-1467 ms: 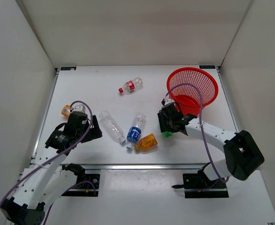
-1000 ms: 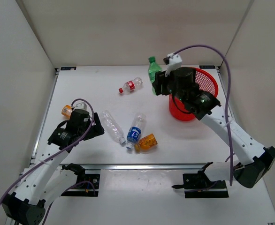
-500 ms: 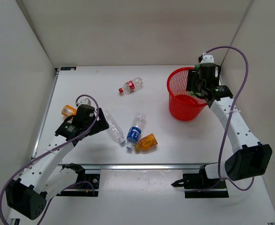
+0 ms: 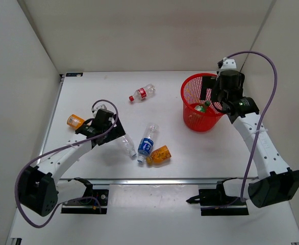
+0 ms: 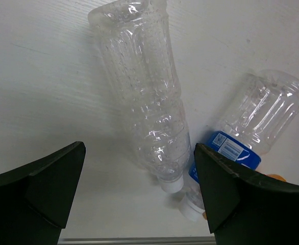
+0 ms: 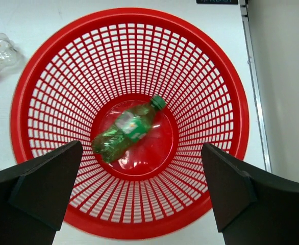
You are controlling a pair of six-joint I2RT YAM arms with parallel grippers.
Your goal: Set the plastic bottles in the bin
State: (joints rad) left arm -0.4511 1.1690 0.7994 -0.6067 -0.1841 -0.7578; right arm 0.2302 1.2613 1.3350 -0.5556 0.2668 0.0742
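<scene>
The green bottle is shown whole only by the right wrist view: laid on the bin floor, long axis diagonal, cap upper right. The right gripper above the bin and the left gripper well left of it are spread wide, nothing held.

The left gripper is hovering over the white table with its dark fingers standing wide apart. A plain clear bottle is lying between them, its white cap pointing toward the near edge. Just right of it, a blue-labelled bottle is lying at a slant, its cap sitting beside the other cap. A sliver of an orange bottle is peeking out behind the right finger.
</scene>
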